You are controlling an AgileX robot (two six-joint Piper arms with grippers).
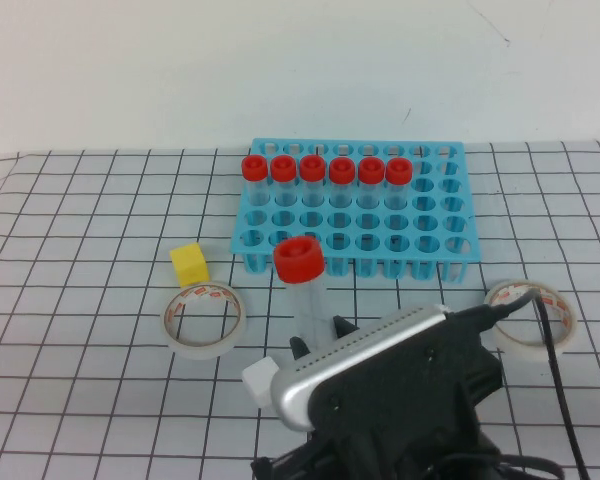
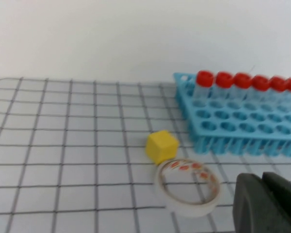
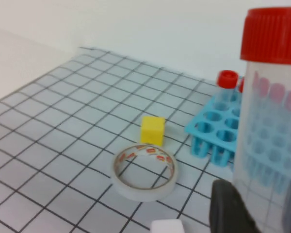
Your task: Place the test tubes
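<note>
Right pincer [image 1: 318, 335]: pinching upright red-capped test tube [image 1: 301, 280], just near of blue rack [image 1: 454, 200].
Left pincer [image 2: 263, 196]: pressed together, near left of tabletop [image 2: 63, 145].

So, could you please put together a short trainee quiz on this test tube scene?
1. How many capped tubes stand in the blue rack?
2. True or false: the right gripper, just near of the blue rack, holds a red-capped tube upright.
3. The left gripper, shut, parked at the table's left, holds: A) a tube B) nothing C) a pipette.
Key: 1) six; 2) true; 3) B.
</note>
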